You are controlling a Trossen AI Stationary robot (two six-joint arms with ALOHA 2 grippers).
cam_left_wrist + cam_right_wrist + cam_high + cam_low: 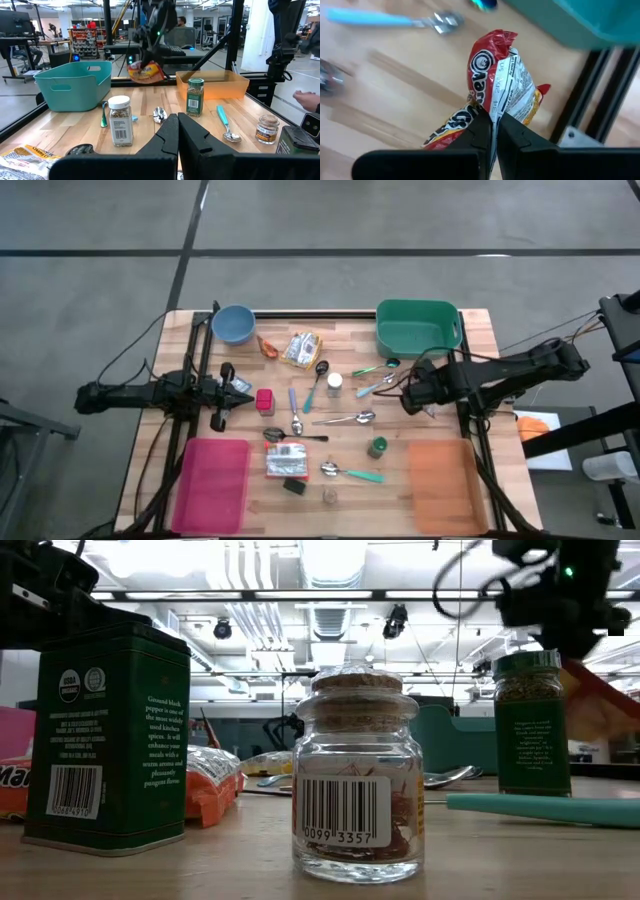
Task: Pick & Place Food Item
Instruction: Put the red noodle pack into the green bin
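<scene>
The red and yellow crinkly snack packet (pixel 502 85) hangs in the air, pinched at its lower edge by the right gripper (pixel 495 131), whose two dark fingers are pressed together on the foil. In the high view this gripper (pixel 418 397) is above the right part of the wooden table (pixel 480 330), just in front of the green plastic bin (pixel 418 326) and near the table's right metal rail. The left wrist view shows the packet (pixel 146 72) lifted clear of the table top, with free air under it.

Under and beside the right gripper lie a spoon with a light blue handle (pixel 377 387) and a plain metal spoon (pixel 350 418). The orange shallow tray (pixel 443 485) is at the front right corner, and the strip of wood between it and the gripper is mostly bare; only the small green-capped spice jar (pixel 378 446) stands close to its left edge.

The left gripper (pixel 238 387) hovers well above the left side of the table with fingers closed and holding nothing, just beside a small red box (pixel 264 400). The pink shallow tray (pixel 212 483) lies at the front left corner.
</scene>
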